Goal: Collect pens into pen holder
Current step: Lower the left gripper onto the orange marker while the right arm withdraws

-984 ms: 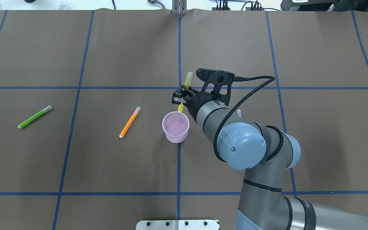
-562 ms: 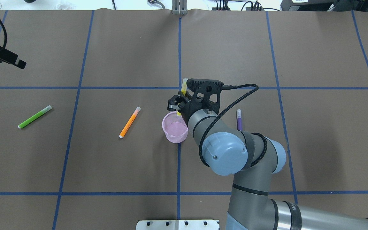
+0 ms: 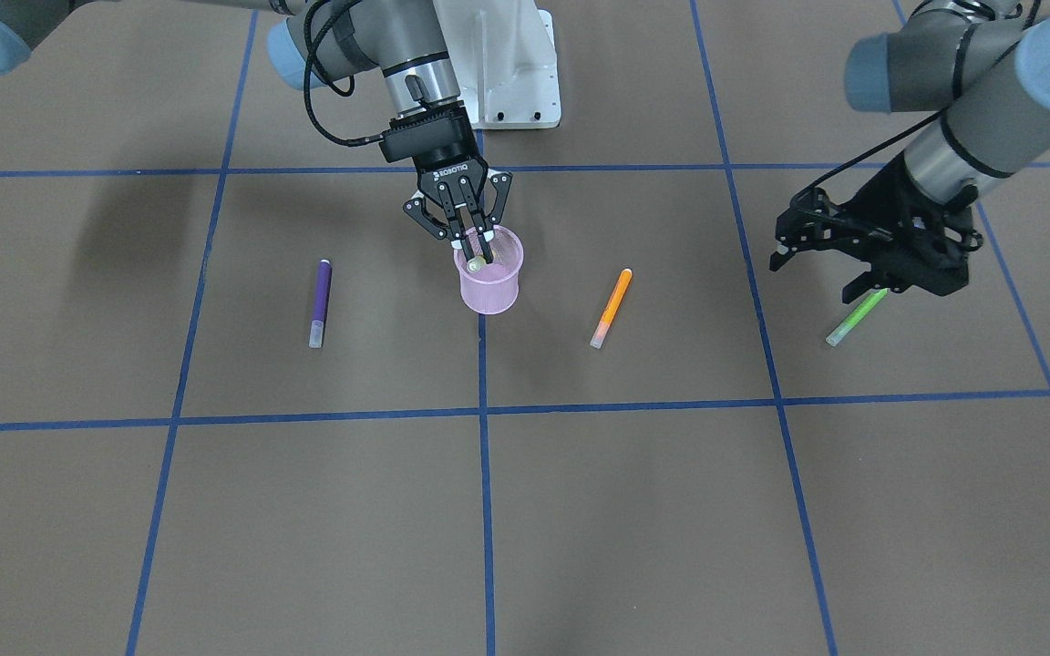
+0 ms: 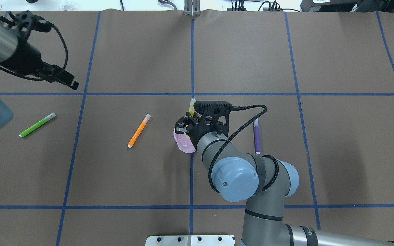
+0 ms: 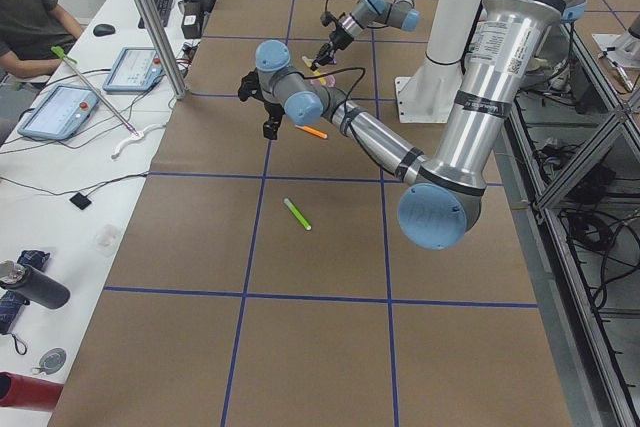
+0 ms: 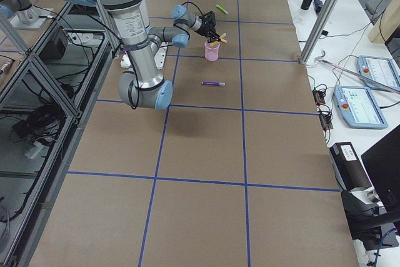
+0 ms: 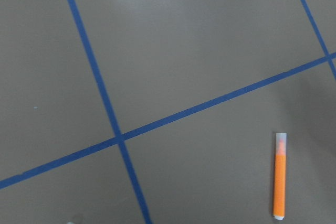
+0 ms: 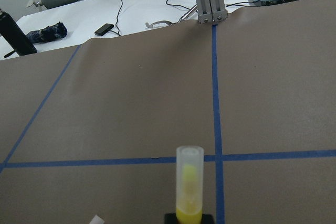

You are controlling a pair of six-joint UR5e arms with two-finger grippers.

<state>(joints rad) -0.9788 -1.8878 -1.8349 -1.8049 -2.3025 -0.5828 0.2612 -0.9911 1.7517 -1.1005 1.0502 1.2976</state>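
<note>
Pen holder [image 3: 488, 284] stands on the table [image 3: 580, 510] directly beneath the right tool [image 3: 478, 250], which is clenched on a yellow pen [image 8: 189, 192] over its mouth. The left tool [image 3: 821, 269], wide open, hovers above the green pen [image 3: 849, 323]. The orange pen [image 3: 612, 307] and purple pen [image 3: 320, 301] flank the right tool.

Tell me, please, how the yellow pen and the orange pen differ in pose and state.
Colour: the yellow pen is yellow, the orange pen orange. Pose: the yellow pen stands tilted, its lower end at the mouth of the pen holder; the orange pen lies flat on the table. State: the right gripper is shut on the yellow pen; nothing touches the orange pen. Both are slim pens with a pale translucent cap.
</note>
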